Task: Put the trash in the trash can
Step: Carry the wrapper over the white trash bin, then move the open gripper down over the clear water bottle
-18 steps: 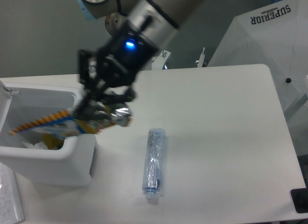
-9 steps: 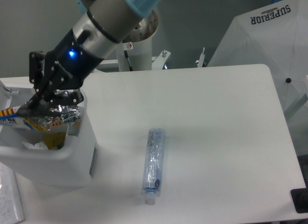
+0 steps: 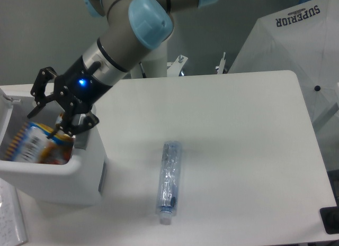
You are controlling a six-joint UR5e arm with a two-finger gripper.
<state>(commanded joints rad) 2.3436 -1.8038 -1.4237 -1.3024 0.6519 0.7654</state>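
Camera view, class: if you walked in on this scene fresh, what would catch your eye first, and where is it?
First, the robot arm reaching in from the top, its tool spread open above the white trash can at the table's left edge. Just under it, a striped snack packet sits inside the can. Then the clear crushed plastic bottle lying alone on the white table, near the front.

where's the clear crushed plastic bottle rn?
The clear crushed plastic bottle lies on the white table, centre-front of the camera view, right of the white rectangular bin.
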